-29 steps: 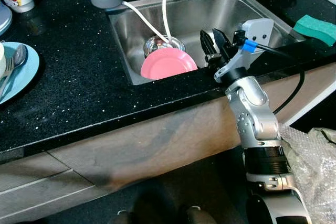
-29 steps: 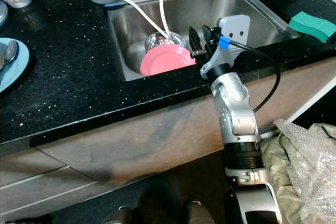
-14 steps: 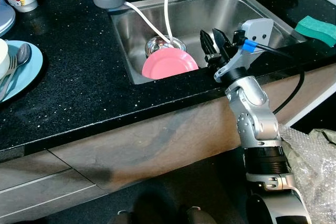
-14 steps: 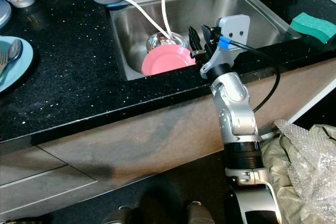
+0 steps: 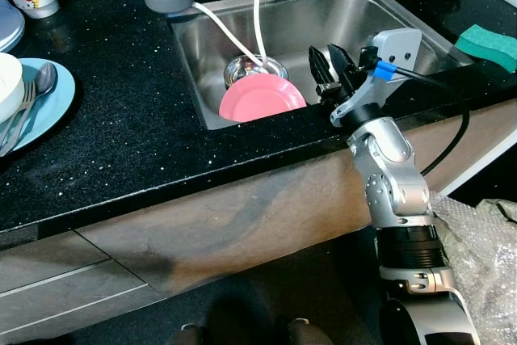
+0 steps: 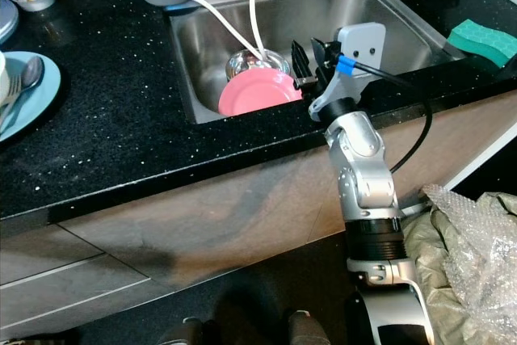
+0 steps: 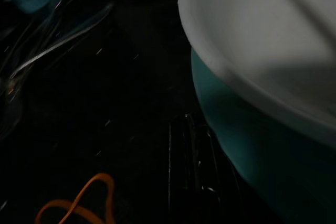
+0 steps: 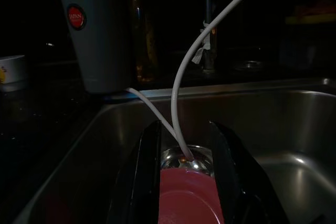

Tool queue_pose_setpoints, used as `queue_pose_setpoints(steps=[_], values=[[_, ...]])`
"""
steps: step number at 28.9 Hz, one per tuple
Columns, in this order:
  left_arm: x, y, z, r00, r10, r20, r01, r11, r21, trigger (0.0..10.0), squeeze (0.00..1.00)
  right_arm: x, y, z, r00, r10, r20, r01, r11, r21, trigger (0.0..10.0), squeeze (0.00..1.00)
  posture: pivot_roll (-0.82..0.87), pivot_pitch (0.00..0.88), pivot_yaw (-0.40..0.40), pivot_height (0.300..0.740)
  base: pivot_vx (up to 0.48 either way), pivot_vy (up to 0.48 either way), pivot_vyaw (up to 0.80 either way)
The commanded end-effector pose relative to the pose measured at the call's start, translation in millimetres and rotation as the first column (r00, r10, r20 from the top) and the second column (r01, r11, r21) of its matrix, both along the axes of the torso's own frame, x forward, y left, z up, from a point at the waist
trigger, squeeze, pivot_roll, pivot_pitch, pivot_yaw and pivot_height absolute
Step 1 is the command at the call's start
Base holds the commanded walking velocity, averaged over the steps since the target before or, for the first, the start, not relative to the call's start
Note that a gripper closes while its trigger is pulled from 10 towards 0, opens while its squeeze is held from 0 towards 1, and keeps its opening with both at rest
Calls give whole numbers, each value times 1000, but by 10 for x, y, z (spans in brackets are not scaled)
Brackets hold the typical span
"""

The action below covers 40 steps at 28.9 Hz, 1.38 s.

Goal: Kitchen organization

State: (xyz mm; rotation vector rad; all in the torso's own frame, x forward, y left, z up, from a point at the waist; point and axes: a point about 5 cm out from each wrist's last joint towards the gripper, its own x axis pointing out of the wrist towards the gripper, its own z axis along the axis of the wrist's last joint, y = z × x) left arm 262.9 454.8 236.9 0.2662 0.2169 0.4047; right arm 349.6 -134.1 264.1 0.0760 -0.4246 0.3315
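Barely shifted camera, right gripper [image 5: 329, 70] parked same spot above sink [image 5: 404, 18] edge.
Pink plate [image 5: 260, 96] leaning on steel bowl [image 5: 252, 67] just ahead of parted, empty fingers; whether lined up for grasp, cannot tell. Left gripper: moving low over the counter, beside the white bowl.

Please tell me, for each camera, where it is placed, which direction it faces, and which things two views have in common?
Left eye view: head, looking down at counter and sink; right gripper and silver arm show.
Right eye view: same scene, beside it.
Left wrist view: dark, close to a white bowl on teal.
Right wrist view: along its open black fingers into the sink.
Shared: pink plate, white hoses.
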Motion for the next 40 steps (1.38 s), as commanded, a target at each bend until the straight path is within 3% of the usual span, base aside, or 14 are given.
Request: queue_pose_setpoints(steps=[1,9,22,40], values=[[60,-49,-28,999,-36,-3,36,999,-2,10000,0,-6,8,-20,1000,0,-5,0,1000,-6,10000,0,43,197,1,740,0,0,0],[244,-230,45,985,-170,39,170,985,8,10000,0,-20,-26,0,1000,-3,3,3,1000,-6,10000,0,37,186,3,740,0,0,0],[481,-507,23,955,-291,57,291,957,6,10000,0,-30,1,18,1000,1,10,-1,1000,-6,10000,0,36,178,2,740,0,0,0],[774,-851,131,918,-378,119,380,925,9,10000,0,-26,-14,41,1000,-7,15,7,1000,-5,10000,0,31,180,10,740,0,0,0]])
